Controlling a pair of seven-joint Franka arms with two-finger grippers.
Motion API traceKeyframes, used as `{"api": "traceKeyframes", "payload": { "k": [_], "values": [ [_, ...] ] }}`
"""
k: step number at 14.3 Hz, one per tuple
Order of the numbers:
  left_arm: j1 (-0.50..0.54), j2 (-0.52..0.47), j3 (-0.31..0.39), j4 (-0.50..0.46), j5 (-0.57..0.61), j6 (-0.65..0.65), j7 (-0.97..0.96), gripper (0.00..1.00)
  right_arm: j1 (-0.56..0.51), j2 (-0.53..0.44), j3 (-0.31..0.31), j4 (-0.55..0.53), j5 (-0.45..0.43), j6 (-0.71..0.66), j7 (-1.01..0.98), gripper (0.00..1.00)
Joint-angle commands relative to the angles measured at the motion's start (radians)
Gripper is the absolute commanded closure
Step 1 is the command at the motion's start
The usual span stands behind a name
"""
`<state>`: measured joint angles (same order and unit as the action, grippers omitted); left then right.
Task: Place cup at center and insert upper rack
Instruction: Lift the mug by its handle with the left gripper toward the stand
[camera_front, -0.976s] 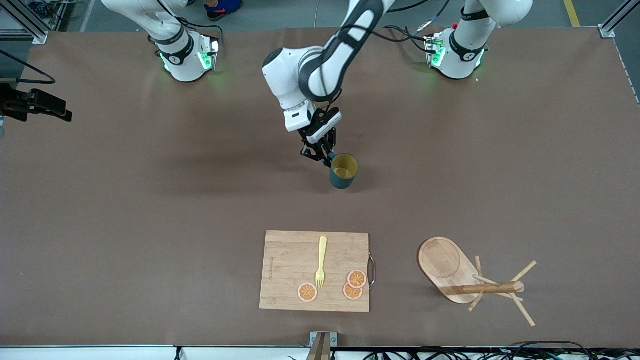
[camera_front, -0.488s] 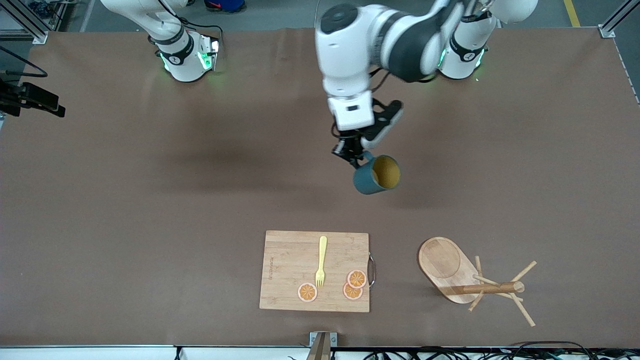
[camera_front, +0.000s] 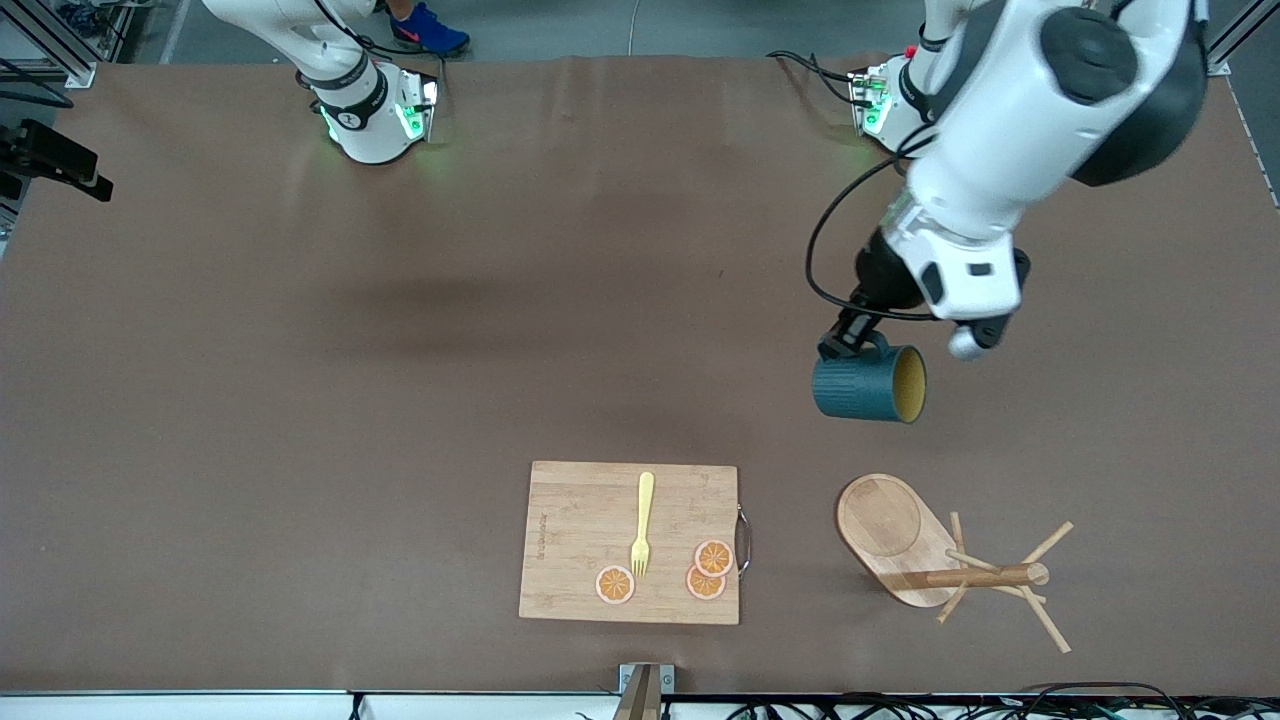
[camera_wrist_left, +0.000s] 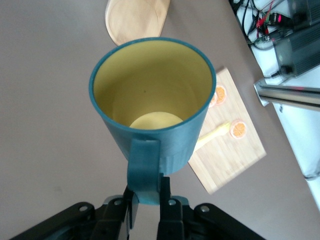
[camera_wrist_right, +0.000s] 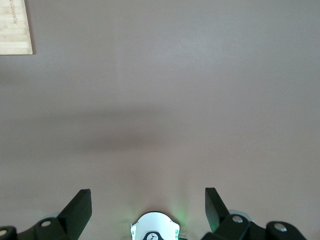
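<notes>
My left gripper (camera_front: 850, 343) is shut on the handle of the dark teal cup (camera_front: 868, 383) and holds it in the air. The cup is tipped on its side, its yellow mouth toward the left arm's end of the table. It hangs over bare table, farther back than the mug tree's oval base (camera_front: 885, 525). In the left wrist view the cup (camera_wrist_left: 152, 100) has its handle (camera_wrist_left: 145, 167) between my left gripper's (camera_wrist_left: 147, 200) fingers. The mug tree (camera_front: 985, 577) stands upright near the front camera, its pegs splayed above the table. My right gripper (camera_wrist_right: 148, 210) is open and empty, high over the table.
A bamboo cutting board (camera_front: 570, 510) with a yellow fork (camera_front: 642, 525) and orange slices (camera_front: 712, 558) lies near the front edge, beside the mug tree. The board also shows in the left wrist view (camera_wrist_left: 235, 155). The right arm's base (camera_front: 370, 110) stands at the back.
My left gripper lifted the cup from the table's middle and carried it toward the left arm's end, tipping it onto its side. The mug tree and the board have not moved.
</notes>
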<state>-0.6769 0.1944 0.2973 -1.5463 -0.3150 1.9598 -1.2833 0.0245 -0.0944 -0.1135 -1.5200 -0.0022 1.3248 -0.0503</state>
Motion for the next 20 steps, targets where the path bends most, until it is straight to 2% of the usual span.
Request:
{"api": "traceKeyframes", "payload": {
  "k": [1,5,7,11,13,20],
  "values": [
    [0.089,0.022,-0.010,0.043,-0.216,-0.016,0.096,0.99,-0.025,-0.059,0.018,-0.060,0.004,0.019,-0.005,0.00],
    [0.262,0.060,-0.010,0.058,-0.598,-0.018,0.244,1.00,-0.028,-0.061,0.038,-0.081,0.004,0.027,-0.005,0.00],
    [0.315,0.105,-0.012,0.063,-0.767,-0.036,0.300,1.00,-0.028,-0.062,0.043,-0.081,0.004,0.027,-0.005,0.00],
    [0.382,0.221,-0.013,0.115,-0.979,-0.062,0.383,1.00,-0.025,-0.064,0.048,-0.081,0.002,0.025,-0.006,0.00],
    [0.430,0.276,-0.015,0.135,-1.048,-0.097,0.426,1.00,-0.028,-0.068,0.048,-0.083,0.002,0.025,-0.006,0.00],
    [0.459,0.372,-0.015,0.184,-1.081,-0.117,0.525,1.00,-0.038,0.005,0.043,0.053,0.005,0.004,0.000,0.00]
  ]
}}
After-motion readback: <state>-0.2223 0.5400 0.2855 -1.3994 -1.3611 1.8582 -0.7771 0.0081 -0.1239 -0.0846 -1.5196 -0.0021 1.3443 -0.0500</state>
